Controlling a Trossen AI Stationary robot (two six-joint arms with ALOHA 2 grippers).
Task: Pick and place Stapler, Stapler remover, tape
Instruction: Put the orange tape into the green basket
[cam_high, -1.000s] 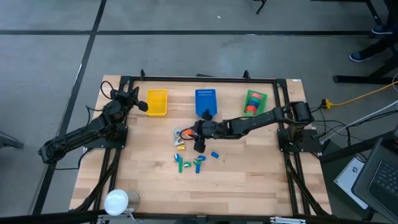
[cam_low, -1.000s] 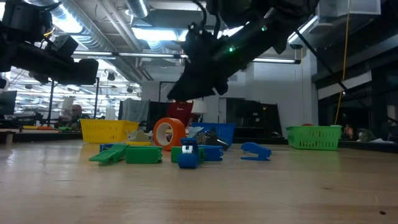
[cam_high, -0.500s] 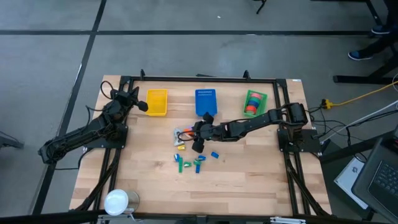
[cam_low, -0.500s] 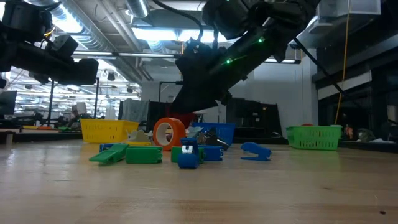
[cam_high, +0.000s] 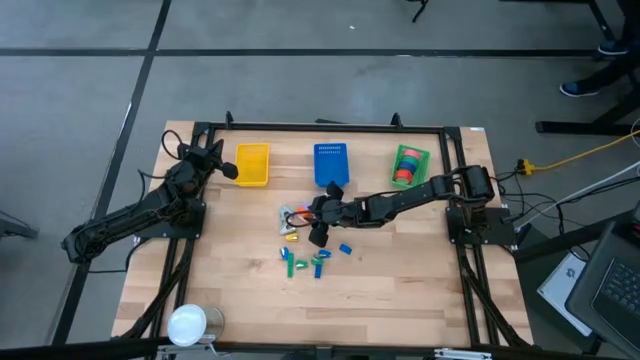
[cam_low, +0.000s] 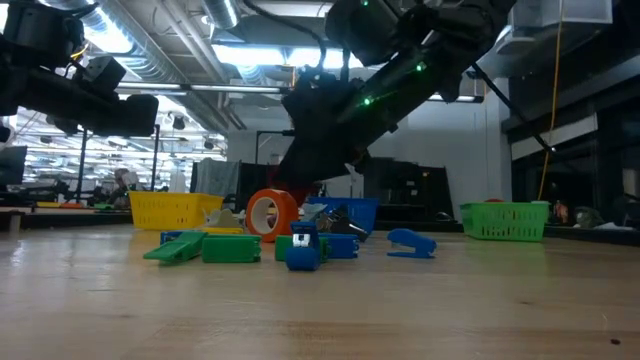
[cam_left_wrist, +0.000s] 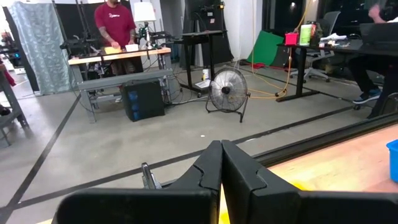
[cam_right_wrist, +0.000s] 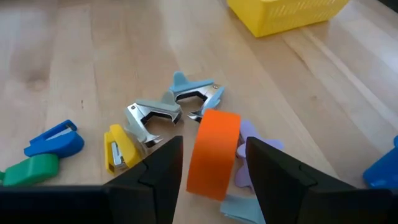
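The left gripper (cam_high: 231, 171) waits at the counter's (cam_high: 400, 290) nine-to-ten o'clock side, jaws pressed shut on nothing, just beside the yellow basket (cam_high: 252, 164). At the counter's centre the right gripper (cam_right_wrist: 208, 163) hangs low with its jaws part-open, straddling the upright orange tape roll (cam_right_wrist: 213, 154) without visibly clamping it. Silver and blue staple removers (cam_right_wrist: 177, 104) lie just past the roll. The small staplers (cam_high: 305, 262) lie scattered at six o'clock from the roll. At one o'clock, more tape rolls (cam_high: 404, 171) sit in the green basket (cam_high: 421, 158).
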